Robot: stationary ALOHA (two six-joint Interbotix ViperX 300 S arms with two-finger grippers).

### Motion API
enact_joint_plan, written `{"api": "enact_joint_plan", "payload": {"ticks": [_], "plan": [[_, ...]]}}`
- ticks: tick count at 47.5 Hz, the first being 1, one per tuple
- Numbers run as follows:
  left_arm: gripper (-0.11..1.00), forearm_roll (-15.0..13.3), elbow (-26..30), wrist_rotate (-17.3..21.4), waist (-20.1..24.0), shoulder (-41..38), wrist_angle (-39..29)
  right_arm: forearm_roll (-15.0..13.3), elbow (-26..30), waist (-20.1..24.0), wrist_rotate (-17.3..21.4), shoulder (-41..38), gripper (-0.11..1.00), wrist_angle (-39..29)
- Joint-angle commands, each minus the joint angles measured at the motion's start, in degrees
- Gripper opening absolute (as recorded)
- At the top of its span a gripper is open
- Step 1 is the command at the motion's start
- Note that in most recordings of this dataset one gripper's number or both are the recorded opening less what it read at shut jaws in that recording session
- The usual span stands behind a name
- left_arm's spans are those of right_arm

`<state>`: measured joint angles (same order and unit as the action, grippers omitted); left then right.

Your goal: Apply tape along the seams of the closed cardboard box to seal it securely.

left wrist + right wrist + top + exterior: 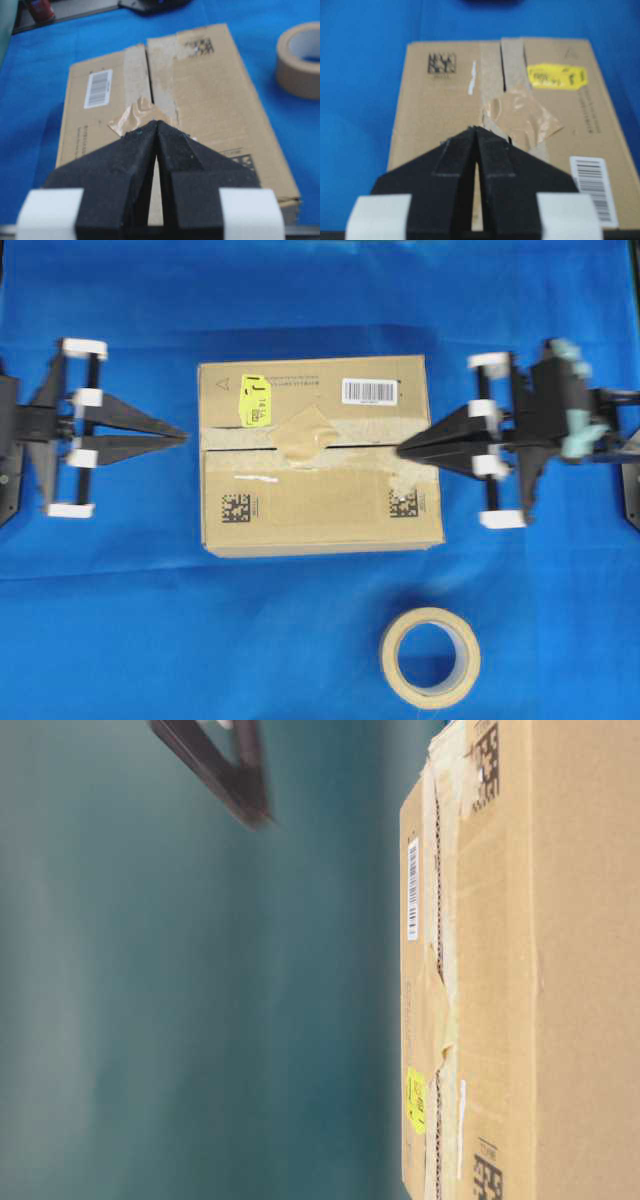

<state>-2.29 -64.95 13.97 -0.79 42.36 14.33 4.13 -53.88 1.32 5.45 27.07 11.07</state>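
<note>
The cardboard box (320, 500) lies flat in the middle of the blue cloth, with a yellow sticker and a barcode label on its far flap. A crumpled square of tan tape (300, 435) sits across the seam (355, 446), left of centre. My left gripper (186, 437) is shut and empty, its tip just off the box's left edge and level with the seam. My right gripper (400, 450) is shut and empty, and hovers over the seam's right end. In the wrist views the tape (135, 117) (525, 112) lies just beyond each shut tip (157, 122) (475, 129).
A beige tape roll (430, 657) lies flat on the cloth in front of the box, to the right. Pale old tape strips (230, 438) run along the seam. Blue cloth (100, 620) surrounds the box on all sides.
</note>
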Motion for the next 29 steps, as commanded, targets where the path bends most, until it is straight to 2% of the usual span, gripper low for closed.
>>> {"api": "enact_joint_plan", "payload": {"ticks": [1,9,16,29], "plan": [[0.00,-0.09,-0.18,-1.93,-0.09,4.75,-3.08,-0.09,-1.23,0.18,-0.18,5.54,0.00,-1.23],[0.00,-0.09,-1.41,-4.83,-0.09,13.89,-12.74,-0.62,-4.57,0.18,-0.18,15.64,0.00,-7.47],[0.00,0.00,-3.25,-5.01,-0.09,20.39,-18.63,-1.41,-8.09,0.18,-0.18,23.12,0.00,-13.01],[0.00,-0.09,-7.56,-5.19,-0.09,26.98,-24.08,-1.41,-16.61,0.18,-0.09,30.76,0.00,-14.59]]}}
